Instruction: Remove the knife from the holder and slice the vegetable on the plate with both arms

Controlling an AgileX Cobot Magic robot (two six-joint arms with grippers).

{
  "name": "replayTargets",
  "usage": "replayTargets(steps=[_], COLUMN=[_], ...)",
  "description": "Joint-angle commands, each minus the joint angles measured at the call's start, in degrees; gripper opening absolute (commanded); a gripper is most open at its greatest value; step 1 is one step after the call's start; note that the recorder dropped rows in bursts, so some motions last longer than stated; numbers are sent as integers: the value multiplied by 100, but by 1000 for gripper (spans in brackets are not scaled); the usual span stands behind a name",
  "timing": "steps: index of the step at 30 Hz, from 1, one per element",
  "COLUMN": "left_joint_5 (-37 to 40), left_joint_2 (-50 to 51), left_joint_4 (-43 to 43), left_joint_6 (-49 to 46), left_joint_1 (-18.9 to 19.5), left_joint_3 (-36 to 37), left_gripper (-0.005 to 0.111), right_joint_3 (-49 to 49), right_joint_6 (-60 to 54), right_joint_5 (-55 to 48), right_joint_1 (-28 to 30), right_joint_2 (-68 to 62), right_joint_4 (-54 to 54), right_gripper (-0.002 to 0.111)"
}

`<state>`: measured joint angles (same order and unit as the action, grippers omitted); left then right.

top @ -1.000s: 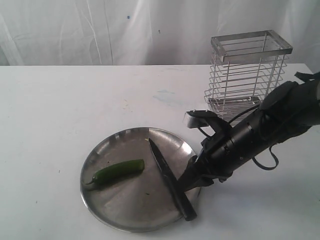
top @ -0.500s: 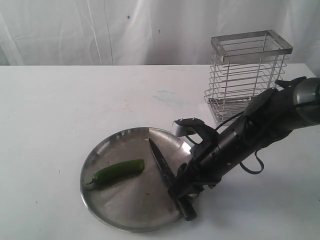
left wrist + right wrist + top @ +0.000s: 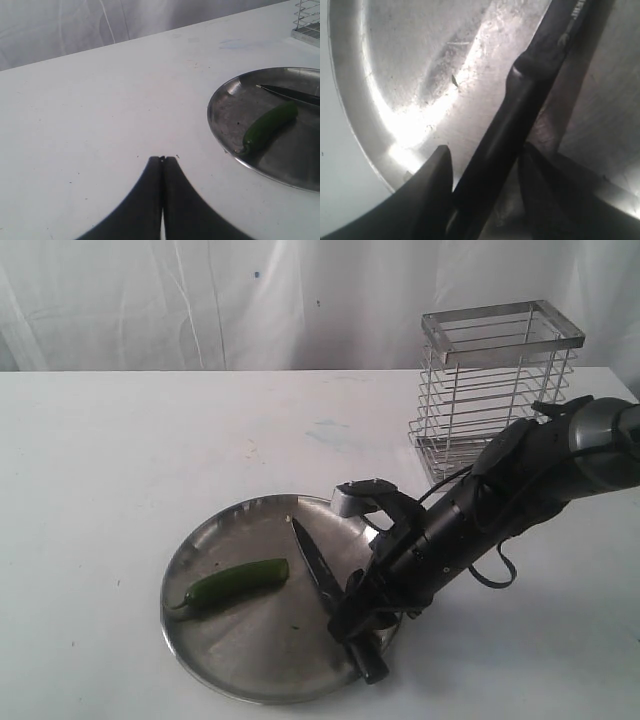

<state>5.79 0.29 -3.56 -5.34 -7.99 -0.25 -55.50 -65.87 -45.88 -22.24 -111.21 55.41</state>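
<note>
The black knife (image 3: pixel 315 560) lies across the right side of the steel plate (image 3: pixel 250 640), tip toward the back and handle over the front rim. My right gripper (image 3: pixel 352 625) is down over the handle; in the right wrist view the gripper (image 3: pixel 485 149) stands open with the knife (image 3: pixel 530 75) handle between its fingers, one finger touching it and a gap at the other. The green vegetable (image 3: pixel 235 583) lies on the plate's left half. My left gripper (image 3: pixel 162 158) is shut and empty over bare table, left of the plate (image 3: pixel 225 115) and the vegetable (image 3: pixel 270 125).
The wire holder (image 3: pixel 495 390) stands empty at the back right, behind my right arm; a corner of the holder (image 3: pixel 307 25) also shows in the left wrist view. White table surrounds the plate, with a white curtain behind.
My right arm has moved left and down onto the knife handle. The knife has shifted slightly, its tip swinging a little to the left. The vegetable has not moved.
</note>
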Motion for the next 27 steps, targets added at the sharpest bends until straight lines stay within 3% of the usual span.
replayTargets(steps=[1, 10, 18, 24, 27], left_joint_5=[-12, -12, -12, -12, -12], left_joint_2=[-29, -29, -29, -29, -29], left_joint_4=[-29, -29, -29, -29, -29], left_joint_6=[-13, -13, -13, -13, -13], left_joint_1=[-29, -29, -29, -29, -29], left_joint_3=[25, 25, 25, 25, 25], left_gripper=[1, 1, 1, 1, 1], right_joint_3=[19, 10, 10, 70, 490], right_joint_6=[105, 398, 994, 3181, 3560], right_joint_5=[123, 138, 71, -454, -497], right_joint_1=[-3, -3, -3, -3, -3], right_joint_2=[-102, -17, 799, 2441, 3198], right_joint_4=[-135, -137, -256, -2464, -2353], right_gripper=[31, 3, 1, 1, 1])
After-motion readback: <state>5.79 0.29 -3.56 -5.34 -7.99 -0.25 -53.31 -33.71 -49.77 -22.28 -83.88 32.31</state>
